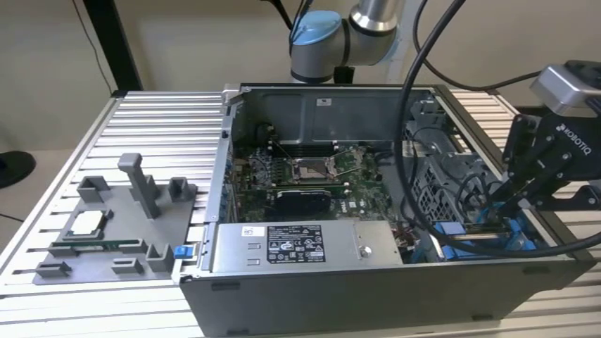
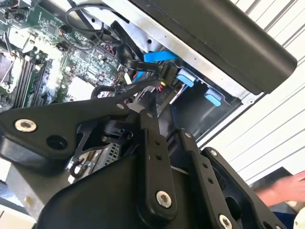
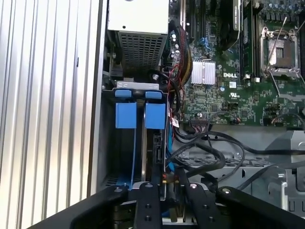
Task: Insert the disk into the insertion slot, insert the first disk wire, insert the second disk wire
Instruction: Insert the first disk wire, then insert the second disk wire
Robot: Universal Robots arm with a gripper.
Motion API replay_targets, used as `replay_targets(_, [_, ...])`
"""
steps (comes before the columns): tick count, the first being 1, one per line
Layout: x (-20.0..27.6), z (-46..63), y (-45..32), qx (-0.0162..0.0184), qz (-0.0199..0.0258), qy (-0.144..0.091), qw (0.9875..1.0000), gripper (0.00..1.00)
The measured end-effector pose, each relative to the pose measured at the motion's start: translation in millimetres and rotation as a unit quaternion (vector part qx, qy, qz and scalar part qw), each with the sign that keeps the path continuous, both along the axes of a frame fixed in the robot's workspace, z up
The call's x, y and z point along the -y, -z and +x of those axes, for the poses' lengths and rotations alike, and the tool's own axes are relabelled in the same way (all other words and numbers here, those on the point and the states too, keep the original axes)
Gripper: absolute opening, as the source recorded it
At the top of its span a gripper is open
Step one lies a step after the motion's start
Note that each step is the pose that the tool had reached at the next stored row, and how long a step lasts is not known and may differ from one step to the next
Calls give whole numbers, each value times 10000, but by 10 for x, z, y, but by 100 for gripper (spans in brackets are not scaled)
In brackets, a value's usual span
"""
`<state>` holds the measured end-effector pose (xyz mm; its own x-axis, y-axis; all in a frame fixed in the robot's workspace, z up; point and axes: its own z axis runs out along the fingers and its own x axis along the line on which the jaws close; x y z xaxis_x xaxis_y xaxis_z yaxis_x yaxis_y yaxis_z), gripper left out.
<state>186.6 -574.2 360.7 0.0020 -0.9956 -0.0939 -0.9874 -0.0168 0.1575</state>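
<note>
Open case [image 1: 357, 296] on bench [image 1: 160, 120]. Slot [image 1: 488, 243], lower right of exterior view, holds disk [image 3: 156, 151] edge-on, blue carrier showing. Gripper [image 3: 167, 187] near disk's end among black wires [image 3: 209, 143]; grip can't be told.

On the power-supply box [image 1: 376, 248]: a black label [image 1: 294, 243] with dense white print and marks — too small to read.
On the motherboard [image 3: 214, 98], behind the power-supply box: a white printed word [image 3: 232, 75] beside the silver heatsink [image 3: 203, 72].
On the gripper [image 1: 500, 203], to the exterior view's right of the power-supply box: white lettering [image 1: 573, 139] along its black housing.
</note>
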Motion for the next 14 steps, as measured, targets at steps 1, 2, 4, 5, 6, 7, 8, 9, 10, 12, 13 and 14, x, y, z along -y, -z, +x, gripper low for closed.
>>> replay_targets(1, [-1, 6, -1, 4, 17, -3, 10000, 100])
replay_targets(2, [-1, 11, -2, 10, 39, -6, 10000, 100])
replay_targets(4, [-1, 21, -3, 43, 106, -13, 9999, 100])
replay_targets(5, [-1, 24, -3, 72, 145, -17, 9999, 100])
replay_targets(6, [-2, 28, -3, 106, 188, -21, 9998, 100])
replay_targets(7, [-2, 31, -3, 143, 234, -24, 9996, 100])
replay_targets(8, [-2, 34, -3, 176, 278, -27, 9995, 100])
replay_targets(9, [-2, 40, -3, 199, 321, -28, 9993, 100])
replay_targets(10, [-2, 44, -3, 217, 359, -28, 9991, 100])
replay_targets(12, [-2, 64, -3, 248, 432, -31, 9988, 100])
replay_targets(13, [-2, 80, -3, 257, 466, -37, 9986, 100])
replay_targets(14, [-1, 98, -2, 261, 493, -45, 9984, 100])
